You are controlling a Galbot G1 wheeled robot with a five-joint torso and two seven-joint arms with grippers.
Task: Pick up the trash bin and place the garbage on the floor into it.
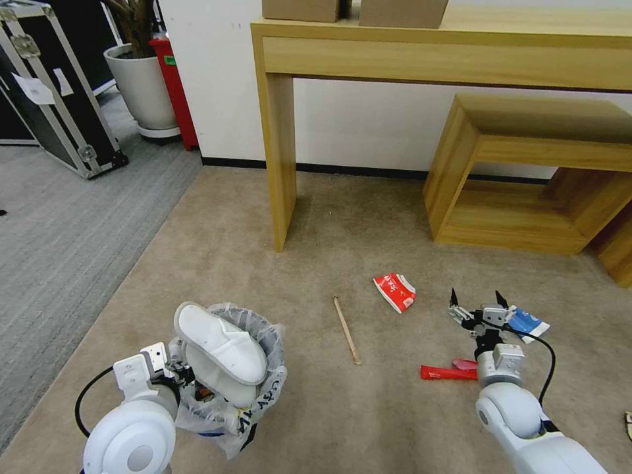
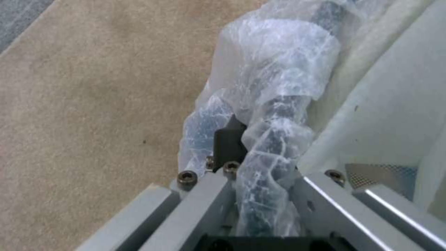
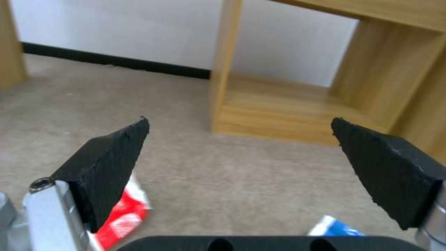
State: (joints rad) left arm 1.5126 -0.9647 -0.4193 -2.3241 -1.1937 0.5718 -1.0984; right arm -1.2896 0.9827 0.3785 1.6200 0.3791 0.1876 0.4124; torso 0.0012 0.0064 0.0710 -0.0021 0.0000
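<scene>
Left gripper (image 1: pixel 172 368) clamps the bagged rim of the trash bin (image 1: pixel 260 388) at lower left of the head view, slippers (image 1: pixel 220 352) stuffed inside. Right gripper (image 1: pixel 479 304) hangs wide open, empty, at lower right, with red-white carton (image 1: pixel 395 291) and blue-white packet (image 1: pixel 528 323) lying either side on the floor (image 1: pixel 329 217).

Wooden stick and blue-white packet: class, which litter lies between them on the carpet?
In the head view, the red-white carton lies between the wooden stick and the blue-white packet, nearer the stick. The open right gripper hovers there too.

beige carpet floor (image 1: pixel 217 250), white wall (image 1: pixel 368 125), wooden console table (image 1: pixel 421 46), low wooden shelf unit (image 1: pixel 526 178), grey ribbed carpet (image 1: pixel 59 230)
</scene>
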